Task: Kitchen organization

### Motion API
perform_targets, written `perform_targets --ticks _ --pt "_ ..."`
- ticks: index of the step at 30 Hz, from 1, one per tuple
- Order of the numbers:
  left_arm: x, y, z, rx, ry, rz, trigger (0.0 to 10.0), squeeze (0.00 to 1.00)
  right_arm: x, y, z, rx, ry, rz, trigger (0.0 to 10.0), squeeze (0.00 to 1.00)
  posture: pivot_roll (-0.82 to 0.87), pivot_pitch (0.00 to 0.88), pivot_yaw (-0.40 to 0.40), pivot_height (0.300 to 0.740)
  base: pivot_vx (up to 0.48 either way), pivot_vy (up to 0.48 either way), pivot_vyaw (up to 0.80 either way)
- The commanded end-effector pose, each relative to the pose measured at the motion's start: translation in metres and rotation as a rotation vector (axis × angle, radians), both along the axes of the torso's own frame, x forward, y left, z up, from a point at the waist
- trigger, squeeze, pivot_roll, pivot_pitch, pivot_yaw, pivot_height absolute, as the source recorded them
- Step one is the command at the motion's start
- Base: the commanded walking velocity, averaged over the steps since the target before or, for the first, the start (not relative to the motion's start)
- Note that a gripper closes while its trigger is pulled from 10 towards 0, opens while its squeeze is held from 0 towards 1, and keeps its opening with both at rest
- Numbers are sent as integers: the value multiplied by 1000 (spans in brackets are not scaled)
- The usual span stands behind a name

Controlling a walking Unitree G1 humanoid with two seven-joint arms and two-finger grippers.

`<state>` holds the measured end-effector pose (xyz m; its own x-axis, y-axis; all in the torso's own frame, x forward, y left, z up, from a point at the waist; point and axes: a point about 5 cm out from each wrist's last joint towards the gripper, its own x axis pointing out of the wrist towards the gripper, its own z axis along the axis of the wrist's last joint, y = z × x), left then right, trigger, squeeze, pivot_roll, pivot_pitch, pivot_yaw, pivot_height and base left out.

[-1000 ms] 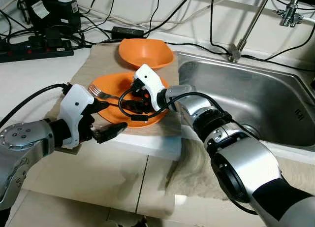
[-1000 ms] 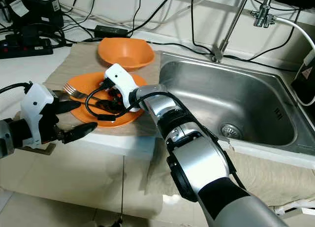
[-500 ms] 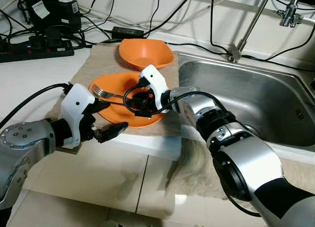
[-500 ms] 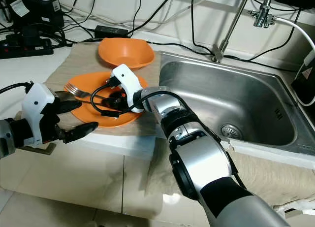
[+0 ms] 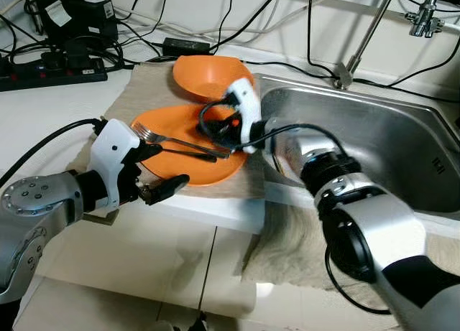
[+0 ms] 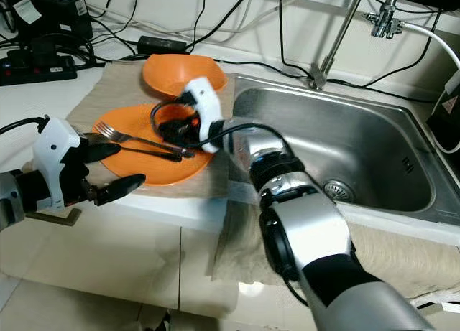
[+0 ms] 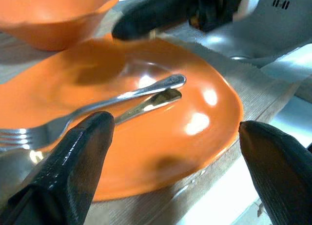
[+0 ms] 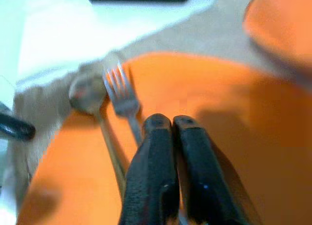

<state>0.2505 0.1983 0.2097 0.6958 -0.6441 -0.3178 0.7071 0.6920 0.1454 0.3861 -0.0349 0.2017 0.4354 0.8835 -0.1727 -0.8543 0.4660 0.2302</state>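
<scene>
An orange plate [image 5: 190,166] lies on a beige mat at the counter's front edge. A fork [image 5: 154,137] and a spoon [image 7: 156,99] lie across it, tines toward my left arm and handle ends free. Behind the plate stands an orange bowl [image 5: 212,76]. My right gripper [image 5: 221,136] hovers over the plate's far right side, between plate and bowl, shut with nothing in it; the right wrist view has its fingertips [image 8: 157,121] pressed together just short of the fork [image 8: 122,100]. My left gripper [image 5: 172,164] is open at the plate's near left rim, one finger above it and one below.
A steel sink [image 5: 402,166] with a tall faucet [image 5: 345,76] lies right of the mat. A power strip [image 5: 50,69] and several cables crowd the back left of the counter. A cloth hangs over the counter front below the sink.
My right gripper has drawn back off the middle of the plate, toward the bowl and sink, uncovering the fork and spoon handles. The left gripper has stayed in place.
</scene>
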Motion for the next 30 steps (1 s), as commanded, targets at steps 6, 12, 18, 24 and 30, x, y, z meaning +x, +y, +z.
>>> perform_targets --ticks 6,12,18,24,30 --pt "1 -8 4 -13 -18 -35 10000 0 1 1 15 32 -164 29 10000 1000 -19 0 -121 740 0 0 0" --pt "7 -3 7 -19 -52 31 10000 0 -1 18 12 48 -160 12 10000 1000 -7 0 -131 740 0 0 0" --pt "-1 7 11 6 -39 69 10000 0 -9 27 -4 -109 -203 123 10000 1000 31 14 -159 740 0 0 0" --pt "-17 10 11 40 7 32 10000 0 -13 27 -18 -210 -233 149 10000 1000 65 47 -173 740 0 0 0" --pt "-27 11 13 59 40 14 10000 0 -15 34 -15 -139 -229 165 10000 1000 95 88 -172 740 0 0 0"
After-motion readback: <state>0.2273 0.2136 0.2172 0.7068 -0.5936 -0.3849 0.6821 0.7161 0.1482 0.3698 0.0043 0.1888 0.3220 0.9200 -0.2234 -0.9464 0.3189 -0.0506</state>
